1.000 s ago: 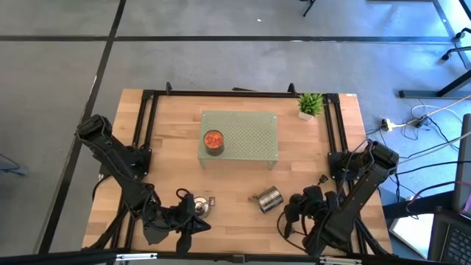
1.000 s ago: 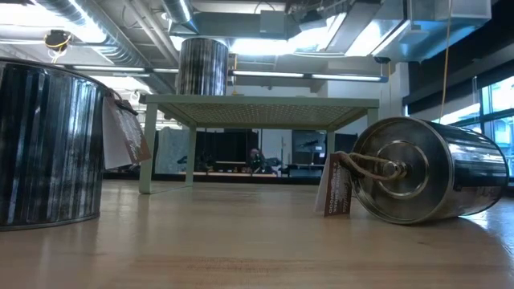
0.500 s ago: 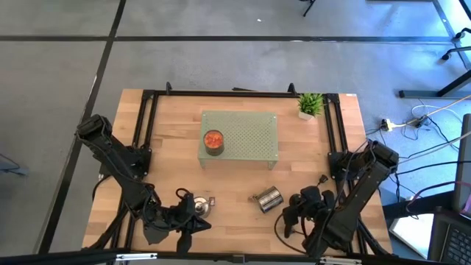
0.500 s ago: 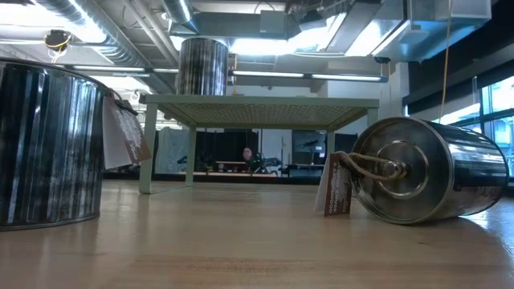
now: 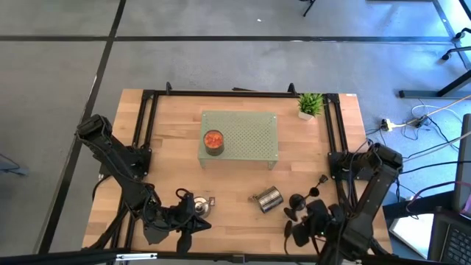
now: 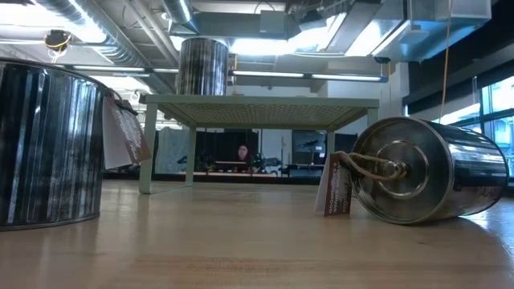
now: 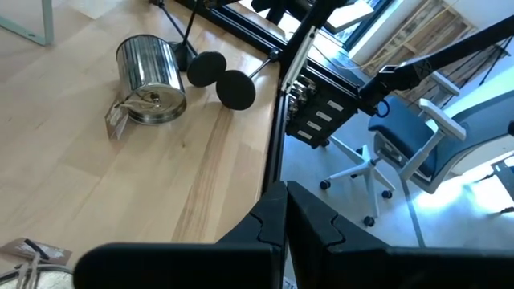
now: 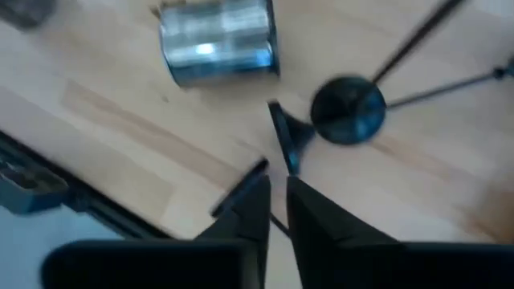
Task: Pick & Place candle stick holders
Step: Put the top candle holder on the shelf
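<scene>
On the surface (image 5: pixel 243 184), the black candle holders (image 5: pixel 296 208) lie flat at the near right. Their round feet point near and their thin stems run far and right. Your right fingers (image 8: pixel 253 209) hang well above them, barely apart and empty. Your left fingers (image 7: pixel 269 217) wait near left, closed and empty.
</scene>
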`<state>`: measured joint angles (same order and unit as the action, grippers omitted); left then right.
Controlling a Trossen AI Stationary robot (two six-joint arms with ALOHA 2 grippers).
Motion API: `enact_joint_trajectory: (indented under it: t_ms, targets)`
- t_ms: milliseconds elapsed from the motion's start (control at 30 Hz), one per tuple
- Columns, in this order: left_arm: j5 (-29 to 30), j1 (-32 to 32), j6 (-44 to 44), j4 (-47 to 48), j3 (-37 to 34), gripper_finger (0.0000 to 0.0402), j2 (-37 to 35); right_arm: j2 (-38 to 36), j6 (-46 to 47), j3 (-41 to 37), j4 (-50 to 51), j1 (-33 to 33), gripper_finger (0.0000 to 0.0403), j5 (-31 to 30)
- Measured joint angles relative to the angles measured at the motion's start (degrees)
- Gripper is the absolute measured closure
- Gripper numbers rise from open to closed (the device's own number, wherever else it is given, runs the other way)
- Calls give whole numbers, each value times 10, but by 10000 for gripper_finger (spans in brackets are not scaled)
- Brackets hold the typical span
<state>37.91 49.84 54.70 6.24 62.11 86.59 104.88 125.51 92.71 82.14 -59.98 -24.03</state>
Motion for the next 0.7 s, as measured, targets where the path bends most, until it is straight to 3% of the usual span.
enact_joint_trajectory:
  t_ms: [267,433,700]
  targets:
    - [0,0,-6,0,0,400,0,2,85,-14,64,-15,239,33]
    - [0,0,-4,0,0,400,0,2,92,-32,78,-3,171,33]
    - [0,0,5,-1,0,400,0,1,97,-81,59,14,148,29]
